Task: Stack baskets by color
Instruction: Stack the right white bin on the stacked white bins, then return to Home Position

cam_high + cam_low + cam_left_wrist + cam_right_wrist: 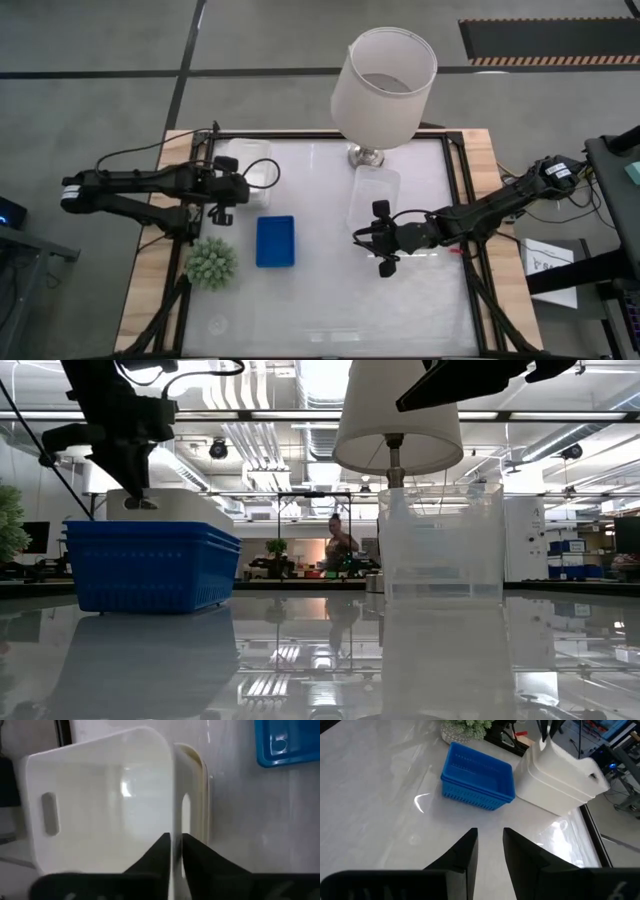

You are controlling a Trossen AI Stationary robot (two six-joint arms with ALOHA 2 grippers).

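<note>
Overhead, left gripper [176, 851] pinching white basket [100, 805] wall, right gripper [490, 845] hovering

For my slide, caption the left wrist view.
Left claw pinches the wall of the top white basket, nested on another.

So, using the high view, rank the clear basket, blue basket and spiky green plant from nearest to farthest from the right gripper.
From the right gripper:
1. Clear basket, just beyond it, near the lamp base.
2. Blue basket, at the table's middle, toward the left arm.
3. Spiky green plant, by the table's left edge.
</note>
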